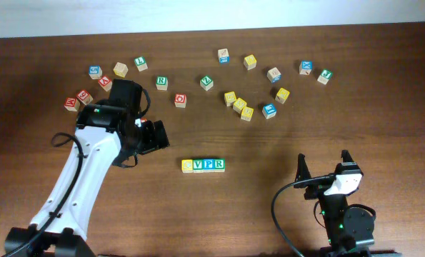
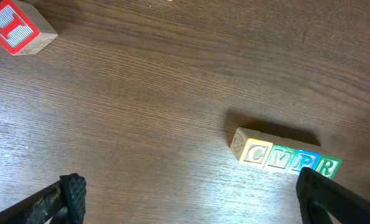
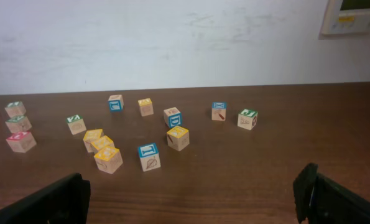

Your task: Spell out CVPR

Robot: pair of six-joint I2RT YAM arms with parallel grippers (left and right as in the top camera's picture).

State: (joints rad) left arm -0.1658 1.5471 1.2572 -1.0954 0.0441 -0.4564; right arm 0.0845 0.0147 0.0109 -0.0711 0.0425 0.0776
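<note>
Seen from overhead, the row of four blocks [image 1: 203, 165] reading C, V, P, R lies side by side, touching, midway between the left and right edges of the table [image 1: 383, 86] and closer to the robot's edge. The left gripper [image 1: 155, 135] hangs just left of the row. The right gripper [image 1: 323, 164] sits near the robot's right corner, its fingers spread. Loose blocks [image 1: 239, 106] are scattered toward the far edge.

In the left wrist view, that gripper's fingers [image 2: 73, 191] stand wide apart and hold nothing. The row lies ahead, toward the right finger, and a red-faced block [image 2: 17, 26] sits well apart from it.

In the right wrist view, the fingers [image 3: 69, 196] are spread and empty, with the loose blocks ahead.
</note>
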